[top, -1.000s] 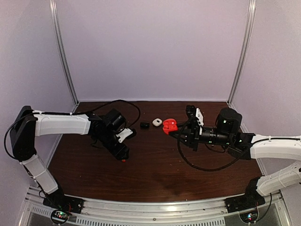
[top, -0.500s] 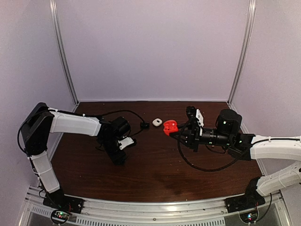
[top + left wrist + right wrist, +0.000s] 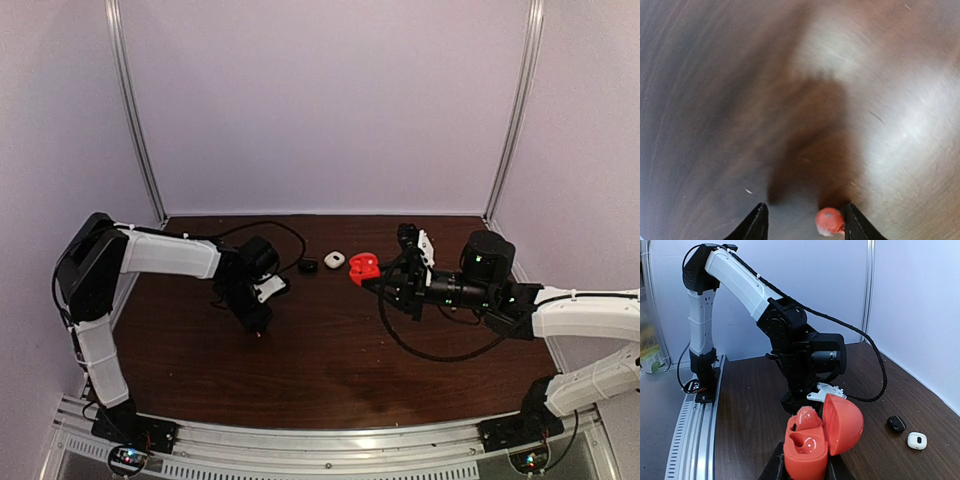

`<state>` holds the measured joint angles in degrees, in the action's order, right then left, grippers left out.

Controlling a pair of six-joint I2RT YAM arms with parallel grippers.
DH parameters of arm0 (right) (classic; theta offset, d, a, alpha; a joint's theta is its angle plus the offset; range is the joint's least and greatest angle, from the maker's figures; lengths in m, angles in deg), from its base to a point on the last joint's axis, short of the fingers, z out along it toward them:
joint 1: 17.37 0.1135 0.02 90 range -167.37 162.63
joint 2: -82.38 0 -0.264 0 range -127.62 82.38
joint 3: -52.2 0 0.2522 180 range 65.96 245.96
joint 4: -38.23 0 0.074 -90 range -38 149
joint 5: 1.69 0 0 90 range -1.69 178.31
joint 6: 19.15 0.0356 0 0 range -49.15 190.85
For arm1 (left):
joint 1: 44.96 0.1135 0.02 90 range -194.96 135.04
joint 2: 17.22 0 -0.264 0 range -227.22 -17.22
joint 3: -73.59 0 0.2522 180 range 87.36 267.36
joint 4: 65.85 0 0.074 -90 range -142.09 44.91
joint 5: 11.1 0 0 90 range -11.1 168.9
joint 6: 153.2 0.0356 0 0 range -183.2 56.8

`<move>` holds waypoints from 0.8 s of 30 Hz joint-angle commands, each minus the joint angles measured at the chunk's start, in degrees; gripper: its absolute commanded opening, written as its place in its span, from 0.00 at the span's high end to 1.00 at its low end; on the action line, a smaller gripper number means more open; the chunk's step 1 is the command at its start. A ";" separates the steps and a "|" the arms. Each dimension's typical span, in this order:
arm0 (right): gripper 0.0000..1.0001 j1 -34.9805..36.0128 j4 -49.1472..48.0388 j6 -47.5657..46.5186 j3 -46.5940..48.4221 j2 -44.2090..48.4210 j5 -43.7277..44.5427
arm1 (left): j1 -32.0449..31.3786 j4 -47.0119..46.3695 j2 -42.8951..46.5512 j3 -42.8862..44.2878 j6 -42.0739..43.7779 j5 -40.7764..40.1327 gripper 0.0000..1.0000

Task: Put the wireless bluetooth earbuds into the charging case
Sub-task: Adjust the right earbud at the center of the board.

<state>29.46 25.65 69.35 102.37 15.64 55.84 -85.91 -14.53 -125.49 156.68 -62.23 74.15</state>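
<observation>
Dark brown worktop (image 3: 330, 380), pale purple walls around it. A tiny red earbud (image 3: 829, 221) sits right against one finger of the left tool (image 3: 805, 215). That tool's fingers stand apart, low over the wood. Well apart from it, the right tool (image 3: 375, 277) is clamped on the red charging case (image 3: 810, 445), with its lid open. A black case (image 3: 307, 266) and a white case (image 3: 334, 259) lie behind. The bud could slip and roll away, because only one finger touches it.

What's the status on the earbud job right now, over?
Left gripper open, red earbud beside one finger, not clamped. Right gripper shut on red case, lid open. Black case and white case at back, off the path.
</observation>
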 commanded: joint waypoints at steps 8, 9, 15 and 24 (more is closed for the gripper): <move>1.00 -0.51 -0.60 0.01 0.23 1.04 -0.60 | 2.72 -2.01 -0.79 2.89 -4.53 9.18 0.59; 1.00 -0.51 -0.57 0.00 0.29 1.00 -0.66 | 2.72 -2.09 -0.30 2.66 -4.90 9.84 0.59; 1.00 -0.51 -0.85 0.11 0.50 0.65 -1.03 | 3.14 -4.24 4.22 -0.35 -9.03 10.49 0.59; 1.00 -0.51 -0.55 0.18 0.45 0.89 -0.78 | 5.26 -9.84 8.57 -6.36 -17.24 10.05 0.69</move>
<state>29.20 25.69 69.33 102.37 15.64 55.56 -81.85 -20.49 -118.76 152.46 -74.34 83.04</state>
